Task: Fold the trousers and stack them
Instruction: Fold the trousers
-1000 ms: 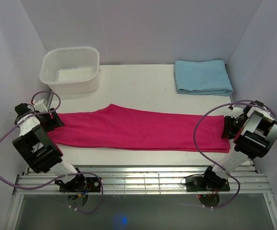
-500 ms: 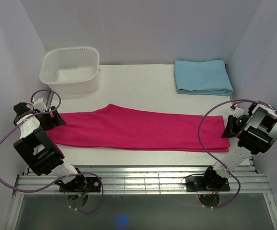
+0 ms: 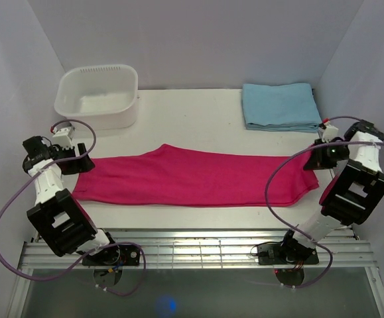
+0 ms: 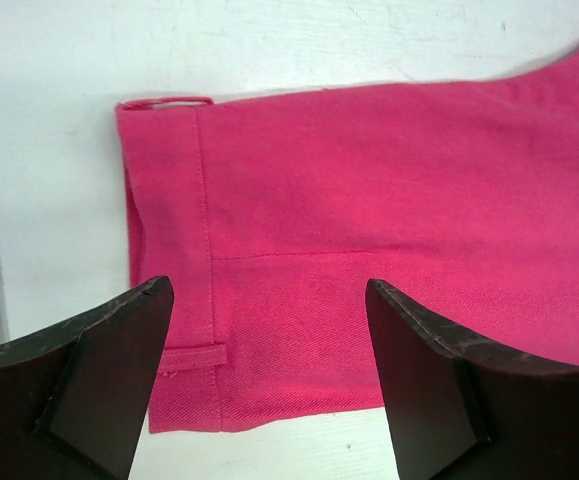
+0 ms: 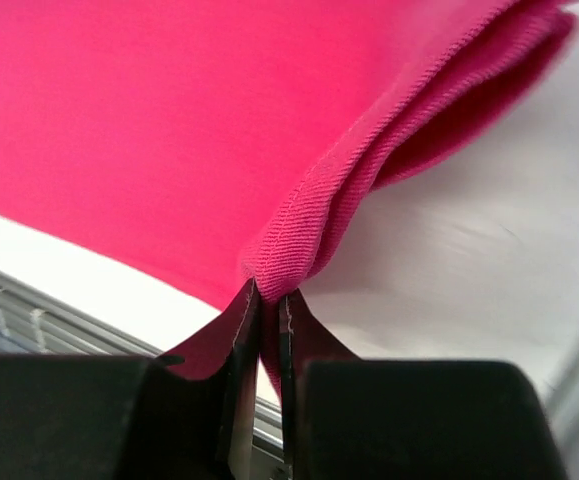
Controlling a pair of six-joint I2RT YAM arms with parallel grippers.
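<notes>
Nearest the camera, the two arm bases are sitting on the metal rail [image 3: 192, 248] along the table's front edge. Just past that, the trousers [image 3: 192, 179] are lying stretched out sideways across the white table [image 3: 198, 116], running almost from one arm to the other, flat and magenta-pink.

The left gripper [image 4: 266, 290] is hanging over the waistband end with its jaws spread wide apart and nothing in them. In the wrist view its dark fingers [image 4: 99, 380] are framing the waistband from above, and you can see one belt loop [image 4: 194, 357] near the front edge and another belt loop [image 4: 164, 101] at the far edge.

Over on the other side, the right gripper [image 5: 267, 295] is pinching the leg end of the trousers. Its jaws are squeezed together on a folded edge of the fabric, and the cloth is puckering up into a little ridge right where it's being clamped. Looks like more than one layer is caught in there, but I can't tell how many.

Further back, a white plastic tub [image 3: 99, 96] is sitting at the far left of the table, and a folded light blue cloth [image 3: 281, 106] is lying at the far right. Both are well apart from the trousers.
</notes>
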